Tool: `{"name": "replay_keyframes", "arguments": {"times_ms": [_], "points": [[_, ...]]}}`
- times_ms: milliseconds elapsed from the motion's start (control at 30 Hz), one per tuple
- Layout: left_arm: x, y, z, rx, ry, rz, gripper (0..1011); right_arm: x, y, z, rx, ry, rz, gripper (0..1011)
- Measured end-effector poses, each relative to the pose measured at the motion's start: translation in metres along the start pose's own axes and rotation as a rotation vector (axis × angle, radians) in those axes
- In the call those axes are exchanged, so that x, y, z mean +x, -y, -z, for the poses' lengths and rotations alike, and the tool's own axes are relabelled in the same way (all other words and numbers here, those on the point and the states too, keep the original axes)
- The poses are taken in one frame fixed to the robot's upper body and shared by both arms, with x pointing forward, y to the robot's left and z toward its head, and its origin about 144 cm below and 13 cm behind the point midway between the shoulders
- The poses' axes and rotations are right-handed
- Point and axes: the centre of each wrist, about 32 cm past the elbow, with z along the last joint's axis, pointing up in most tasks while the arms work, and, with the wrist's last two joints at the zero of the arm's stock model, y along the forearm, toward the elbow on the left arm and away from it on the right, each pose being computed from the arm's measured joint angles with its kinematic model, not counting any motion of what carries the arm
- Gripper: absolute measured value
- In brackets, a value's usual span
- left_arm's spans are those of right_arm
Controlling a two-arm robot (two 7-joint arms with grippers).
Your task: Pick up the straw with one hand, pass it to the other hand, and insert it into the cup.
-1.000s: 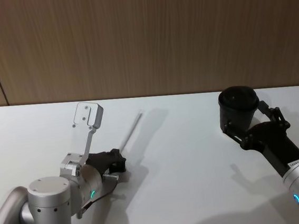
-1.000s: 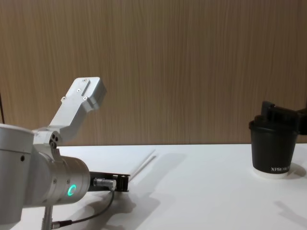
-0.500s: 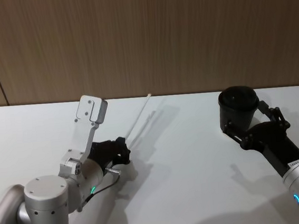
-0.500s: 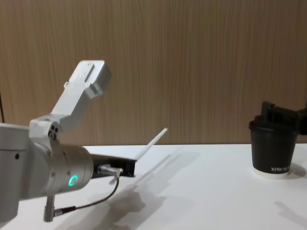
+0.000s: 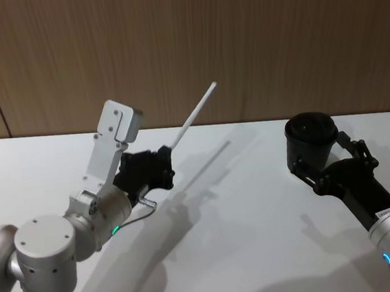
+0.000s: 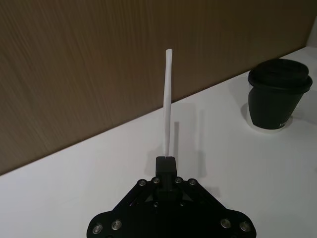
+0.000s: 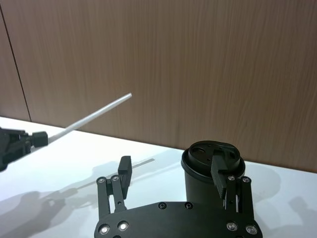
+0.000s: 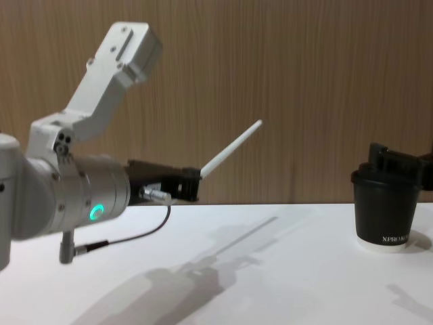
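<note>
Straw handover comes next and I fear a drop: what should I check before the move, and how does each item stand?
1. Grip: ok, the left pincer is shut on one end of the straw.
2. Lift: ok, the straw is off the table, tilted upward.
3. Free length: ok, most of the straw sticks out past the left pincer.
4. Receiver: ok, the right pincer is open, fingers apart.
5. Receiver's path: not ok, the right pincer sits at the cup, one finger across its lid in the right wrist view; contact cannot tell.
6. Cup: ok, upright, lid on.
</note>
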Motion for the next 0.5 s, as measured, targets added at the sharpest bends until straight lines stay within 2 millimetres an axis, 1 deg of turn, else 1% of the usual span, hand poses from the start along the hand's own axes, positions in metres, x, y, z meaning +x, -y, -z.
{"name": "replay_keyframes", "arguments": {"times_ms": [500], "points": [[0.01, 0.003, -0.028, -0.198, 0.132, 0.158, 0, 0.0, 0.0, 0.0, 0.0, 0.0, 0.0, 1001]]}}
